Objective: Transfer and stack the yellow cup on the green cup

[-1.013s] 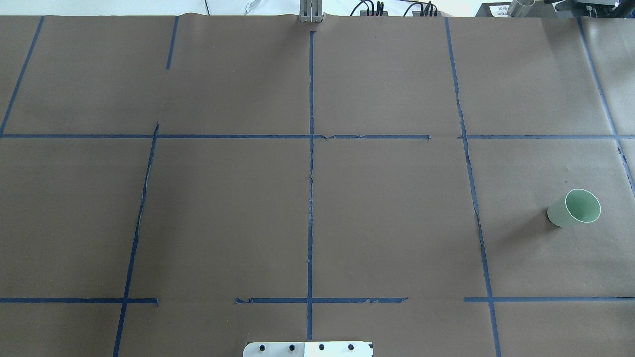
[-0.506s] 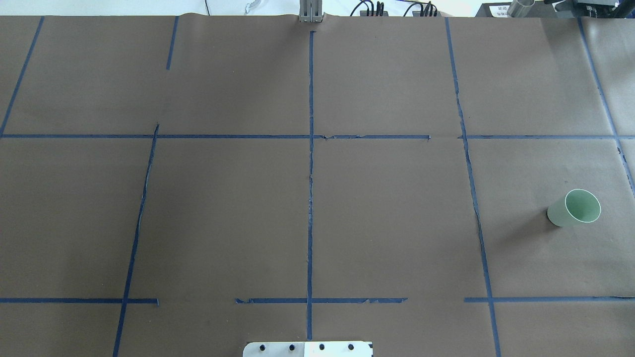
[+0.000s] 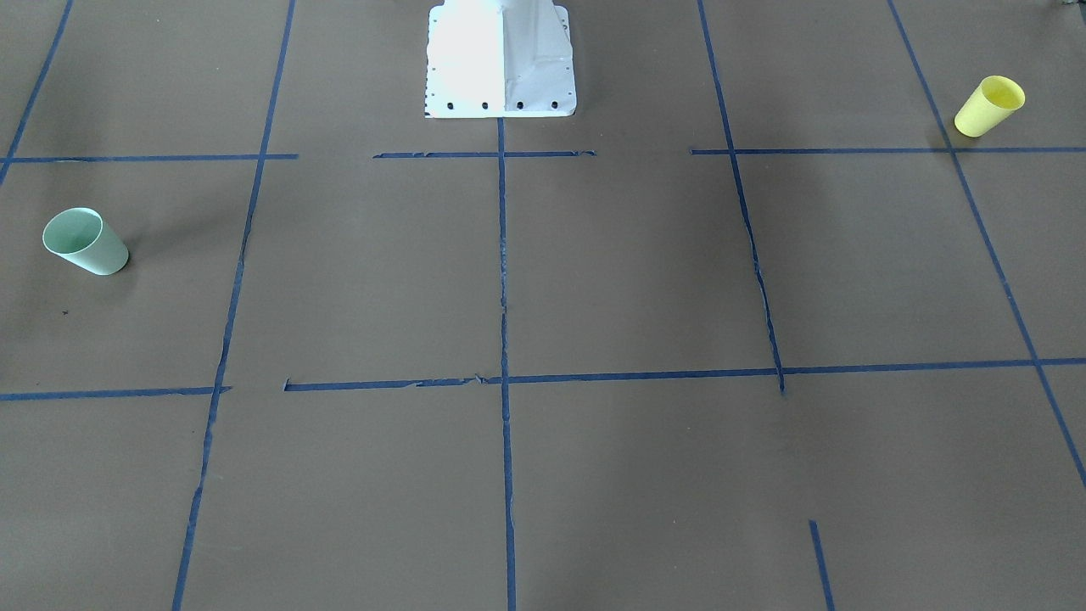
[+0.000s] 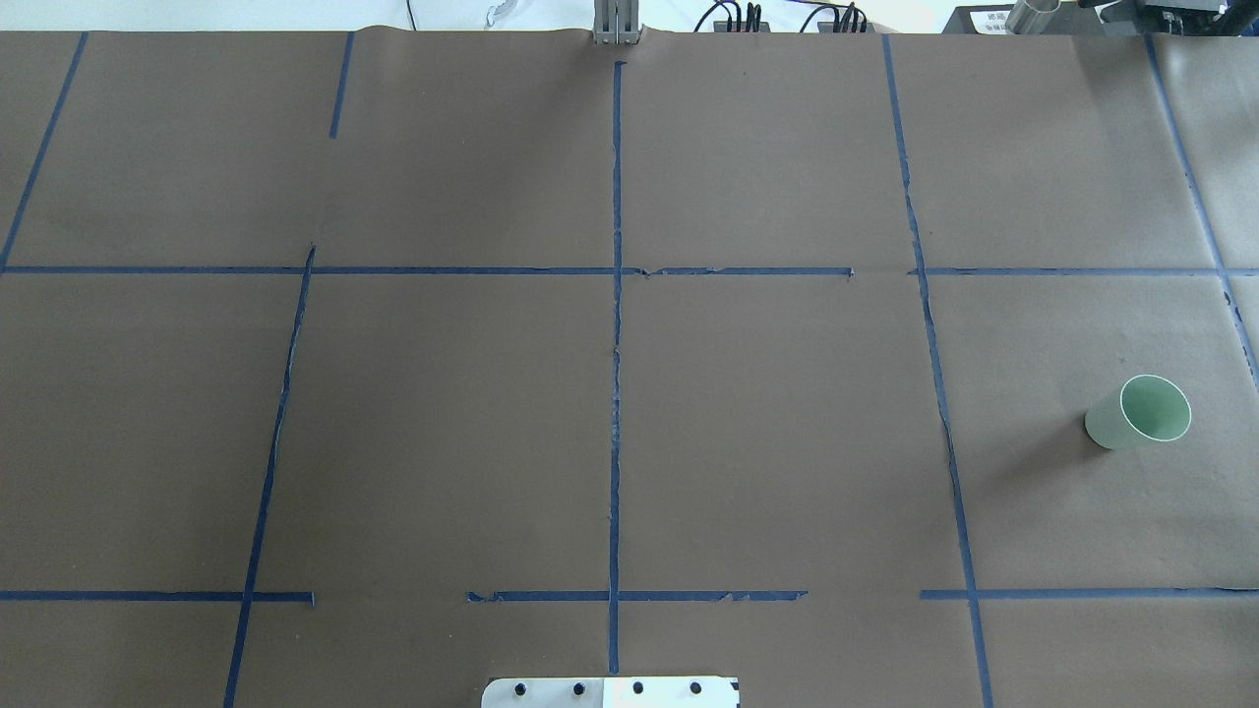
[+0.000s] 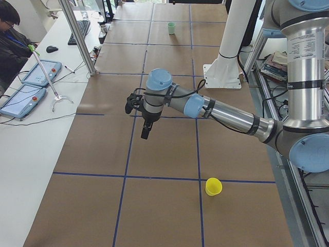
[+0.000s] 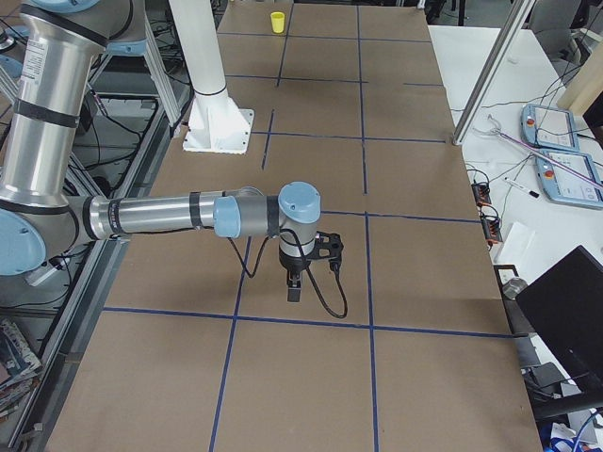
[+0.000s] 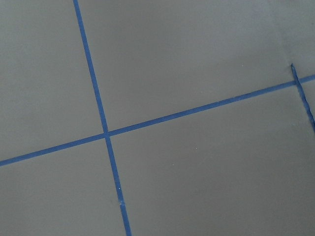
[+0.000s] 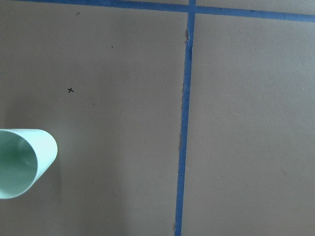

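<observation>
Nothing is being carried yet: the yellow cup [image 3: 988,106] is standing untouched, well apart from the left pincer [image 5: 145,134] on its robot-ward side. The green cup [image 4: 1138,412] is waiting below and beside the right pincer [image 6: 294,292]. Both pincers' jaws are apart, and grasping, transferring and stacking are all remaining.

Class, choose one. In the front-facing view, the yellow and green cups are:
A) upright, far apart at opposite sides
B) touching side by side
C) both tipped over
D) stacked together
A: the yellow cup stands at one edge of the view, the green cup at the other, both rim up.
</observation>
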Controlling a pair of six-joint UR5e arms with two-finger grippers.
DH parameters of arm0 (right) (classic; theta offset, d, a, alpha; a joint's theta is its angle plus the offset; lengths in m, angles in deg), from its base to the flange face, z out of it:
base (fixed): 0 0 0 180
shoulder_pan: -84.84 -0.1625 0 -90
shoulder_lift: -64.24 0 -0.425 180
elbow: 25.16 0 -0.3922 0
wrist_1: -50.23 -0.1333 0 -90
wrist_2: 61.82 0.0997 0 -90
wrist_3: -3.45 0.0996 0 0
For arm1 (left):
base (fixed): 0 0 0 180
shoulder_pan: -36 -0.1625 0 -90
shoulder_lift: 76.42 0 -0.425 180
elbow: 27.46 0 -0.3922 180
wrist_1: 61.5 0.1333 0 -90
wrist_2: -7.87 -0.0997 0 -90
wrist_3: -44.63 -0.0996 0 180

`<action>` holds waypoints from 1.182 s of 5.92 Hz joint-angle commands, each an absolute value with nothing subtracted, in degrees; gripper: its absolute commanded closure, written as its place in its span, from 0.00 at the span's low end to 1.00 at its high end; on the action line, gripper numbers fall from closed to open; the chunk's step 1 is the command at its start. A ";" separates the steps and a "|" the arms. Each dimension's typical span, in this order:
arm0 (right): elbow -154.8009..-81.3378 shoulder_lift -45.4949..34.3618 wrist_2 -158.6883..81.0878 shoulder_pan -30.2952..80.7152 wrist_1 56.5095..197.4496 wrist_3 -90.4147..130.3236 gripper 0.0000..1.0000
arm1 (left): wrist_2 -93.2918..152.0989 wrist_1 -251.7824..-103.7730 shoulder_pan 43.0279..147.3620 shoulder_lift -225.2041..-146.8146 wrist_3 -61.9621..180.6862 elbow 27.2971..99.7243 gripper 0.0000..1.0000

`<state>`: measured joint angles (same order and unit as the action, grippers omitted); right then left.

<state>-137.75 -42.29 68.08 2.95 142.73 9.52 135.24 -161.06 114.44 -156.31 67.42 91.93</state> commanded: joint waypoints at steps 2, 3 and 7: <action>-137.75 -42.37 68.17 2.93 142.78 9.61 0.00 | 107.13 -167.14 89.71 -148.16 105.33 100.67 0.00; -137.75 -42.37 68.17 2.93 142.78 9.61 0.00 | 93.79 -167.14 80.13 -145.18 118.59 100.77 0.00; -137.75 -42.28 68.08 2.93 142.69 9.52 0.00 | 73.01 -149.58 59.43 -135.74 168.96 100.77 0.00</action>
